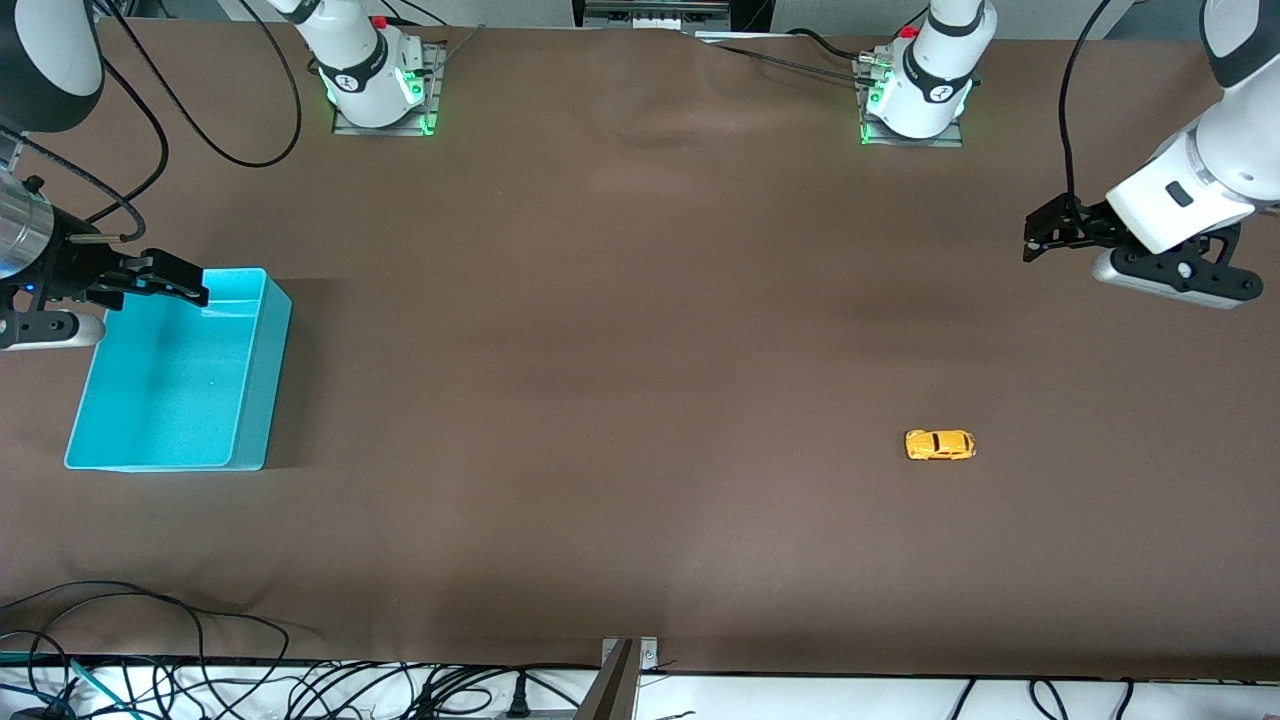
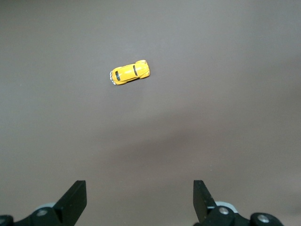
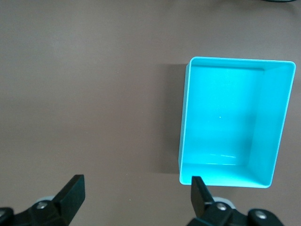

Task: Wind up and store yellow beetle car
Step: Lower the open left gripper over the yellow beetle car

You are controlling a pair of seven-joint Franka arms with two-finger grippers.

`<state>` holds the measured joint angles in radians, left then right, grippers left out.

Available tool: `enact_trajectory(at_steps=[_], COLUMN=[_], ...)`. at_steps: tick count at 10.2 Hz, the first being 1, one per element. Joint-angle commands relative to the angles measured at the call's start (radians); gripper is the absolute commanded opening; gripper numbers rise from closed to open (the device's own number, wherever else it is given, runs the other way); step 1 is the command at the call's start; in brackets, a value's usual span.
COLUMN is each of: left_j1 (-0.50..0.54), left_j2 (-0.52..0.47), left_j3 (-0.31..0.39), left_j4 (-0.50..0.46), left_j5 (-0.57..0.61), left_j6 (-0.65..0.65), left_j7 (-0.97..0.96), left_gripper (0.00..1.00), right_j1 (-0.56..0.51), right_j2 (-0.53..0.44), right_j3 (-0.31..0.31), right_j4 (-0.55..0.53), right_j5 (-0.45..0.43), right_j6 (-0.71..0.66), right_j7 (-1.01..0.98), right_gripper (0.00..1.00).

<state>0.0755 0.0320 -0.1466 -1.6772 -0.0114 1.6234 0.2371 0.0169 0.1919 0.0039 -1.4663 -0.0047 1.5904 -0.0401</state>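
Yellow beetle car [image 1: 940, 445] lies lengthwise along the desk [image 1: 640, 400], near the left gripper [image 1: 1040, 232]; both grippers' jaws apart, right gripper [image 1: 185, 283] over turquoise bin [image 1: 250, 440].

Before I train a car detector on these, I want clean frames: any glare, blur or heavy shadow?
Front view: even light, yellow beetle car sharp, soft shadow beside the turquoise bin. Left wrist view: car crisp, faint shadow band on the table. Right wrist view: mild sheen inside the bin.
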Motion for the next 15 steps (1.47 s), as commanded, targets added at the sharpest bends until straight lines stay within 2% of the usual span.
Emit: enact_trajectory(at_steps=[1, 4, 11, 13, 15], left_j1=[0.001, 0.012, 0.021, 0.02, 0.007], left_j2=[0.095, 0.186, 0.42, 0.454, 0.454], left_j3=[0.001, 0.002, 0.007, 0.007, 0.004], left_j4=[0.08, 0.092, 0.071, -0.002, -0.114], left_j5=[0.001, 0.001, 0.054, 0.054, 0.123], left_j6=[-0.022, 0.024, 0.343, 0.506, 0.689], left_j7=[0.152, 0.357, 0.922, 1.097, 1.148], left_gripper=[1.0, 1.0, 1.0, 1.0, 1.0], right_j1=[-0.002, -0.002, -0.002, -0.002, -0.006], right_j2=[0.006, 0.014, 0.018, 0.024, 0.026], right_j3=[-0.001, 0.001, -0.001, -0.001, -0.002], right_j4=[0.014, 0.014, 0.014, 0.014, 0.014], right_j5=[0.015, 0.018, 0.017, 0.005, 0.017], right_j6=[0.003, 0.014, 0.031, 0.028, 0.039], right_j7=[0.005, 0.006, 0.005, 0.0, -0.004], right_gripper=[1.0, 1.0, 1.0, 1.0, 1.0])
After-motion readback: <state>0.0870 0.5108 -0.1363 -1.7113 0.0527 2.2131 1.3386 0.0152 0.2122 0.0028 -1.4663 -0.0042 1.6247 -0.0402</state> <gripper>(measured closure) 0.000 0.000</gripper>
